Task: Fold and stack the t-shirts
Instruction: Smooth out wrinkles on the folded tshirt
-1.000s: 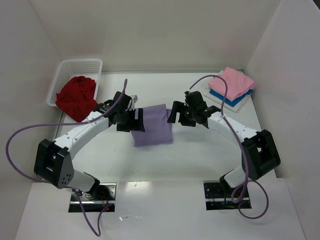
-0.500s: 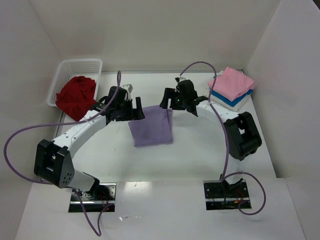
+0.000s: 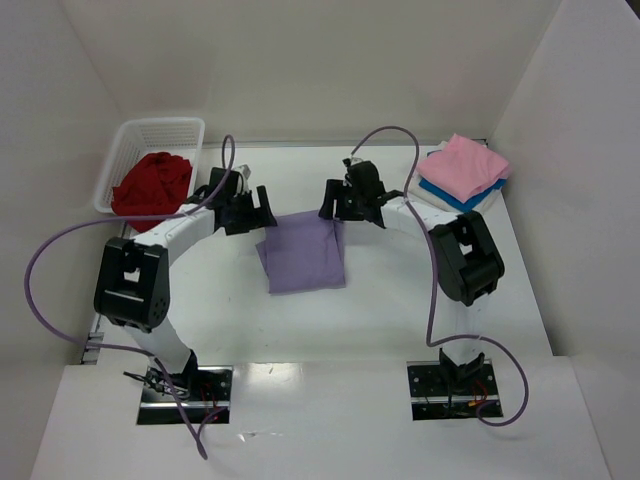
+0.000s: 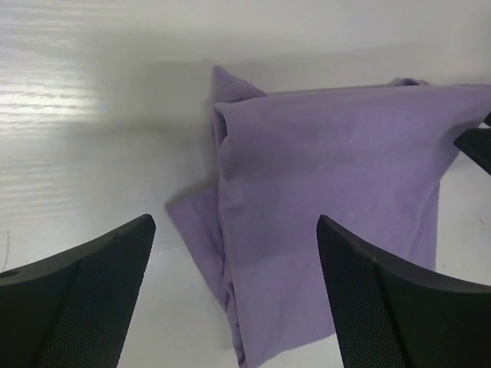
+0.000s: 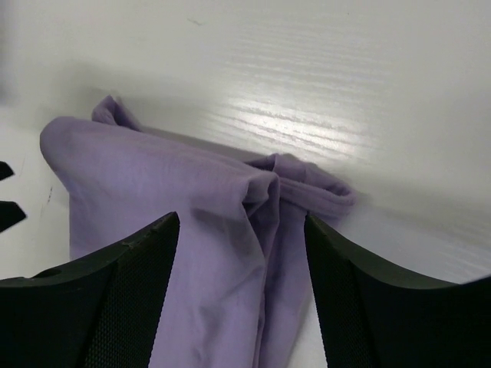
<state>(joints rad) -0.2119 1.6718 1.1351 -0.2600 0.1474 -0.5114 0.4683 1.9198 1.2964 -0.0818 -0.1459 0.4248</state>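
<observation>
The white counter (image 3: 400, 300) is carrying a folded lavender t-shirt (image 3: 303, 255), which is lying flat at its middle between the arms. A deep red t-shirt (image 3: 152, 188) is spilling crumpled from the basket (image 3: 160, 128) at far left. At far right, a pink t-shirt (image 3: 462, 165) is resting folded on a blue t-shirt (image 3: 455, 198). The left end effector (image 4: 232, 222) and right end effector (image 5: 242, 218) are hovering spread over the lavender shirt's far corners, gripping nothing.

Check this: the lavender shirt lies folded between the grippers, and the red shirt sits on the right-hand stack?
No. The top external view shows the red t-shirt heaped in the white lattice basket at the left, not on the stack. The rest holds.
</observation>
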